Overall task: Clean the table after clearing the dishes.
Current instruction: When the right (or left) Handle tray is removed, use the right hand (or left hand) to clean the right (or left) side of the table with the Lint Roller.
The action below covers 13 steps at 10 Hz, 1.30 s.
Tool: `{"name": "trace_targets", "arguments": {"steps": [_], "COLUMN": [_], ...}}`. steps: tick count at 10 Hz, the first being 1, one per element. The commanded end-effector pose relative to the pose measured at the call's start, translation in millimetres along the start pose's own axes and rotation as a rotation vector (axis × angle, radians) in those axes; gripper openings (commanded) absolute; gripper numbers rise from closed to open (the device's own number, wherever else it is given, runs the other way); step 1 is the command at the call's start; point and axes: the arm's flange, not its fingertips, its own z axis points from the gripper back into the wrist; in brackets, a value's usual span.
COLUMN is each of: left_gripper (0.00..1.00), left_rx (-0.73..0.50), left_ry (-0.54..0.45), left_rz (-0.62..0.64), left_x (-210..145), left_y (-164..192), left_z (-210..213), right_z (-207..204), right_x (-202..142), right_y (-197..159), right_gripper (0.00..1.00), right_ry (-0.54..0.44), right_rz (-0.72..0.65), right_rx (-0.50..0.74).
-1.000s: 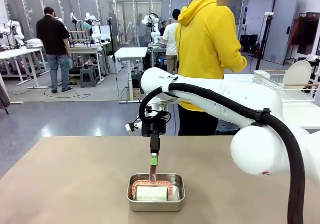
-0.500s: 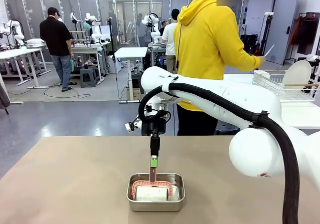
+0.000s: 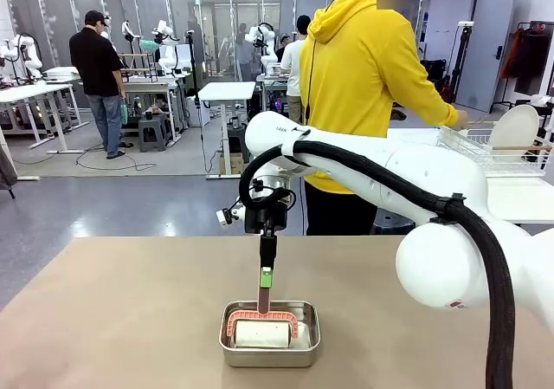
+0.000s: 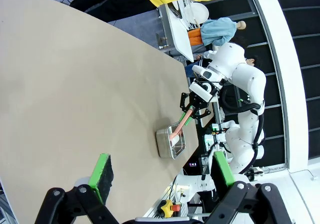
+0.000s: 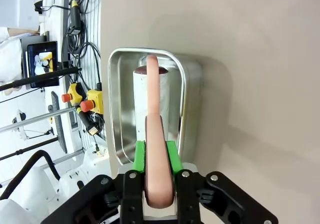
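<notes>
Lower centre, front frame: right gripper pinches salmon-pink brush handle inside shiny rectangular steel pan; left gripper wide, empty. Lift crooked and you'll drag pan along.

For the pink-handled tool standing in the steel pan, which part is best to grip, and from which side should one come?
Grip the pink handle near its top, coming at a slant from above. It stands upright out of the steel pan, while the wide white head lies low between the pan's walls and looks hard to reach. The right gripper has its jaws shut on that part.
</notes>
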Motion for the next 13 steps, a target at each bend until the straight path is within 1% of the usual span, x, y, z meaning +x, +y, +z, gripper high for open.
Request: {"name": "trace_targets", "arguments": {"steps": [1,3,4,5,7,8,9,10,11,12,13], "left_gripper": [1.0,1.0,1.0,1.0,1.0,1.0,1.0,1.0,1.0,1.0,1.0], "left_rx": [0.009,0.009,0.009,0.009,0.009,0.009,0.009,0.009,0.009,0.009,0.009], "left_ry": [0.001,0.001,0.001,0.001,0.001,0.001,0.001,0.001,0.001,0.001,0.001], "left_rz": [0.009,0.009,0.009,0.009,0.009,0.009,0.009,0.009,0.009,0.009,0.009], "left_x": [-5,-5,-5,-5,-5,-5,-5,-5,-5,-5,-5], "left_y": [-5,-5,-5,-5,-5,-5,-5,-5,-5,-5,-5], "left_z": [1,1,1,1,1,1,1,1,1,1,1], "right_z": [23,24,25,24,26,29,32,36,40,42,45], "right_x": [24,26,26,26,28,28,28,26,24,23,17], "right_y": [1,5,5,5,10,19,35,53,76,101,130], "right_gripper": [0.02,0.0,0.02,0.0,0.0,0.04,0.04,0.04,0.04,0.04,0.04], "right_ry": [0.011,0.019,0.02,0.02,0.023,0.034,0.039,0.043,0.055,0.069,0.045], "right_rz": [-0.022,-0.025,-0.03,-0.032,-0.029,-0.032,-0.034,-0.055,-0.1,-0.164,-0.237], "right_rx": [0.009,-0.004,-0.007,-0.008,-0.021,-0.032,-0.064,-0.07,-0.08,-0.116,-0.17]}}
